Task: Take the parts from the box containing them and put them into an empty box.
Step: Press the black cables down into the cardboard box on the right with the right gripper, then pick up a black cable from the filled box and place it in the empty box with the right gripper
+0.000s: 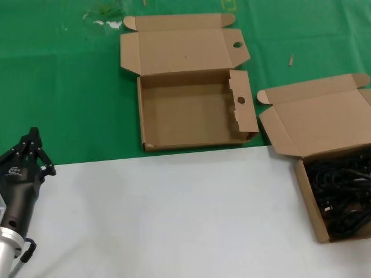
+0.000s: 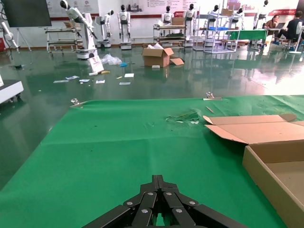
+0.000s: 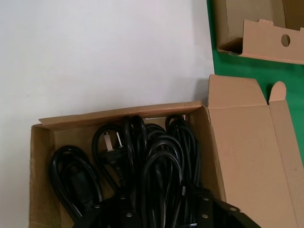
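We see two open cardboard boxes on a table that is part green cloth [image 1: 64,87] and part white sheet [image 1: 174,214]. The box with round holes in its flaps [image 1: 191,116] sits in the middle on the green part, lid folded back, with nothing inside. Close beside it, at our right edge, sits the box with no holes [image 1: 316,211], and it is full of black power cords [image 1: 345,197].

Our left gripper [image 1: 30,152] is held still above the table on our left, at the edge of the white sheet, near neither box. Its fingers come together to a point, so it is closed and holds nothing. Nothing lies between it and the boxes.

Our right gripper [image 3: 164,209] shows only in the right wrist view, just above the cords [image 3: 152,161]. It is about half open, but we cannot tell if it is moving. That view also shows a plug with metal prongs [image 3: 111,141] among the cords.

The left wrist view shows the room: a shiny floor [image 2: 142,71], scattered papers [image 2: 97,78], a cardboard box on the floor [image 2: 159,56], and white robots on stands [image 2: 124,23] along the far wall.
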{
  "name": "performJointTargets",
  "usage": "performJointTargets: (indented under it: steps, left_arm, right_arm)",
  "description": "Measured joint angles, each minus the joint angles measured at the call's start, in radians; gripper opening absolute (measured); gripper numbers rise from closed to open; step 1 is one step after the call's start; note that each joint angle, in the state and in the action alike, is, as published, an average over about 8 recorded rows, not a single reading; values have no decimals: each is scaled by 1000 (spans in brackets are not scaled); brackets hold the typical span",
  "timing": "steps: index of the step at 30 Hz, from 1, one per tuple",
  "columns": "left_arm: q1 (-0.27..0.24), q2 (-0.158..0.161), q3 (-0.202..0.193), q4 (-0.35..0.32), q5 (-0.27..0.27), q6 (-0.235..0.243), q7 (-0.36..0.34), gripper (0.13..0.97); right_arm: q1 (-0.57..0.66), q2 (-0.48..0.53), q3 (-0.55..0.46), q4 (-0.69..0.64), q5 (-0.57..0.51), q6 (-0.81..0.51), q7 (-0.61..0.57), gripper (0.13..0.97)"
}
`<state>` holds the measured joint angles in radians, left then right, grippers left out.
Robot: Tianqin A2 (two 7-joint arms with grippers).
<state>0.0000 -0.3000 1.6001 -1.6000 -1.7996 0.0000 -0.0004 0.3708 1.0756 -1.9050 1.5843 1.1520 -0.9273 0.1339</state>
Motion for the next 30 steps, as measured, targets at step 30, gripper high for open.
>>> performJointTargets:
  steps: [30]
  left_arm:
    - [0,0,0,0,0,0,0,140]
  right_arm:
    - [129,-4,58,120,20,-143,152,232]
